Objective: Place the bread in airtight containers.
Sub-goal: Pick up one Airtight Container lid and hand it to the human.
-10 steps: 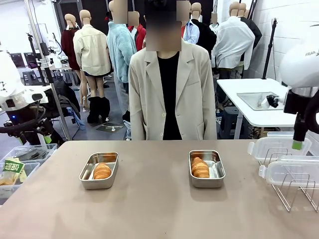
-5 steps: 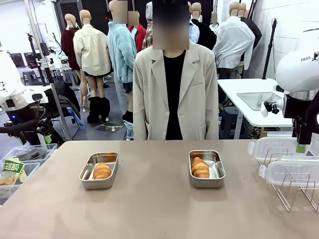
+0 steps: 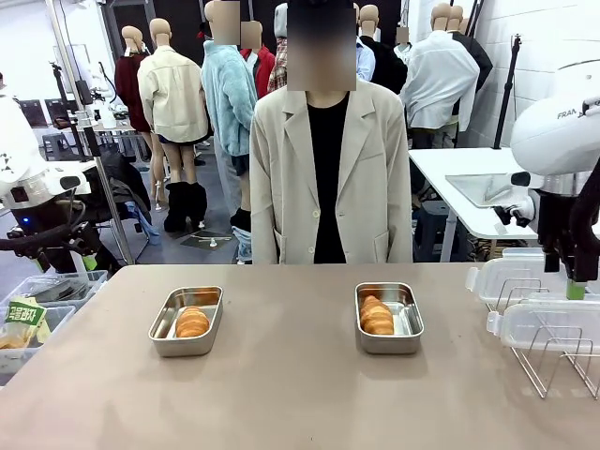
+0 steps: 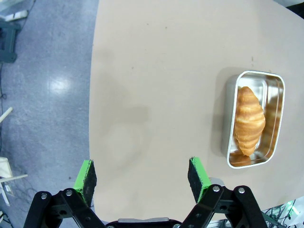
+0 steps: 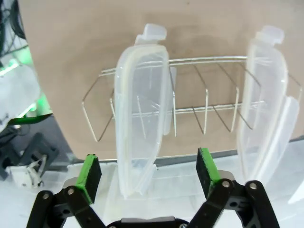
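Over the last second the right claw (image 3: 575,289) has drifted right and sunk toward the wire rack (image 3: 553,367) at the table's right edge. Its jaws are apart and empty, and in its wrist view one clear lid (image 5: 142,114) stands lined up ahead between the fingers, with a second lid (image 5: 266,95) beside it. That suggests the task has reached its closing step, since the bread is already packed: one roll (image 3: 192,322) lies in the left tin (image 3: 184,349) and the other roll (image 3: 376,316) in the right tin (image 3: 390,345), both uncovered. The left claw (image 4: 141,173) hangs spread and empty above the table's left edge. The table (image 3: 300,403) is smooth, matte and beige. A person (image 3: 328,178) in a pale jacket stands at its far side, having shifted slightly right.
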{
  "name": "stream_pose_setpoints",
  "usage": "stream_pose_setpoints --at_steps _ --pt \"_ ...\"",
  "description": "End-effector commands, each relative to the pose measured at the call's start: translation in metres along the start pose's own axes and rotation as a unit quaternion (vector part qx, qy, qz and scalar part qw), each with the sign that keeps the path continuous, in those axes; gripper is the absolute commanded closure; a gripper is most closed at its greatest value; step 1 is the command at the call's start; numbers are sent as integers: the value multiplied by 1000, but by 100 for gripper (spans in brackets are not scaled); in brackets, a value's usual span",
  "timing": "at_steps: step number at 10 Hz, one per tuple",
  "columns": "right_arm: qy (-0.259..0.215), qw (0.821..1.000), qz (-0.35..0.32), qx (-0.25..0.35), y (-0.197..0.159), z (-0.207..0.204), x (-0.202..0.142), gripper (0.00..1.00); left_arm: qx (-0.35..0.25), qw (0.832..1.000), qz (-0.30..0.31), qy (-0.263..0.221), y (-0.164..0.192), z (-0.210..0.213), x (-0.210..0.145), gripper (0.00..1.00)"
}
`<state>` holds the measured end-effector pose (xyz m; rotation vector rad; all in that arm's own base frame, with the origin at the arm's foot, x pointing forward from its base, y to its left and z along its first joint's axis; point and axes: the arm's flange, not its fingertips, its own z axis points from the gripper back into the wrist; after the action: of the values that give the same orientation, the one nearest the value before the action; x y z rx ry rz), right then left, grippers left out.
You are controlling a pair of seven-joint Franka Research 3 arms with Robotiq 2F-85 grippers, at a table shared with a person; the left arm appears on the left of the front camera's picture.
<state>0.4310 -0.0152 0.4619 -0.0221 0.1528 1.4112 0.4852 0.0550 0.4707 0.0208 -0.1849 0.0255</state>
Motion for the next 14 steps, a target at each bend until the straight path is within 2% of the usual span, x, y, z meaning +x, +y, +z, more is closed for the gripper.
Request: stream_pose_setpoints --at_steps 1,3,4,7,9,11,14 --pt "6 1000 -5 -4 0 -1 5 0 4 1000 4 -1 0 2 1 0" --pt "26 997 -62 -29 -1 -15 18 0 4 1000 4 -1 0 2 1 0" --pt "24 997 -54 -46 -4 -23 22 0 4 1000 4 -1 0 2 1 0" --pt "42 998 -48 -17 -16 -47 30 0 4 1000 4 -1 0 2 1 0" --pt "70 996 -44 -19 -21 -60 34 0 4 1000 4 -1 0 2 1 0" --pt "76 996 -43 -16 -22 -63 34 0 4 1000 4 -1 0 2 1 0" --pt "69 996 -45 -25 -22 -60 33 58 4 1000 4 -1 0 2 1 0"
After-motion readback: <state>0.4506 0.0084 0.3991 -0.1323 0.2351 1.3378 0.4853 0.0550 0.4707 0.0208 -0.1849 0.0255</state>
